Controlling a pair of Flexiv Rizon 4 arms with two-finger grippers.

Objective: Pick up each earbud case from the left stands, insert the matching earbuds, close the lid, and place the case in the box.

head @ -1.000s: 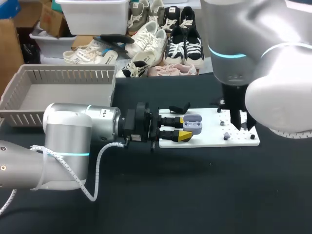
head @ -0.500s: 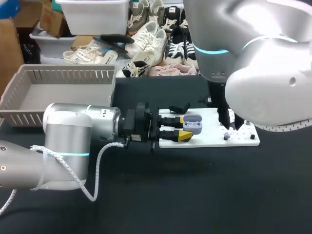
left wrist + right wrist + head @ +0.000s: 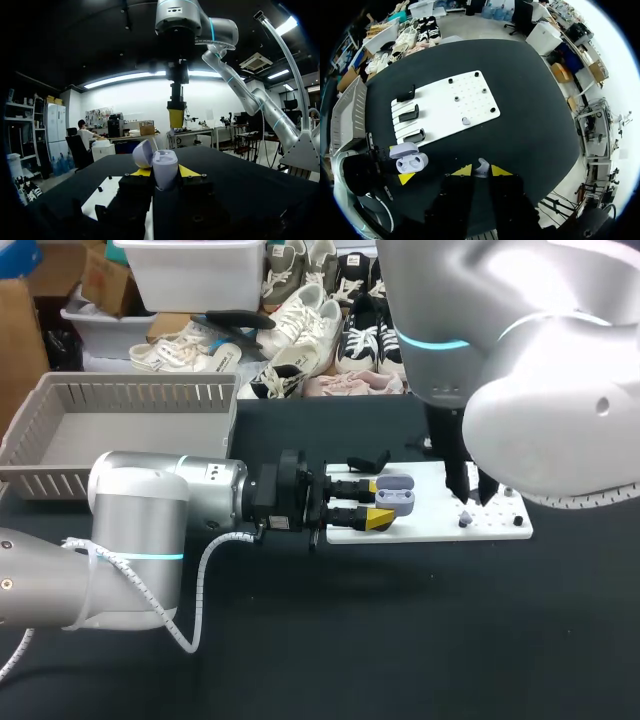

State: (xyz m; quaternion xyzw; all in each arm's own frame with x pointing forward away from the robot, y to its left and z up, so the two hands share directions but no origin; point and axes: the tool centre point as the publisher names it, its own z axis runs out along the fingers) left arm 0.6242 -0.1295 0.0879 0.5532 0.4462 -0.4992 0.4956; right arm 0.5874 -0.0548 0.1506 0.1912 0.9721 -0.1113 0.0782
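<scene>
Earbud case (image 3: pixel 396 495), lid open, clamped in left gripper (image 3: pixel 377 503), left arm (image 3: pixel 140 512) stretched level; right arm (image 3: pixel 520 390) hangs vertical, right gripper (image 3: pixel 481 171) pinching earbud (image 3: pixel 481 166).

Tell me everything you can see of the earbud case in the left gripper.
The earbud case is small, rounded and pale lavender-grey, and looks like smooth plastic. Its hinged lid is open, baring two hollow wells that look empty. The left gripper is shut on its base, one yellow fingertip on either side, holding it lifted by the white board. Nothing else touches it.
</scene>
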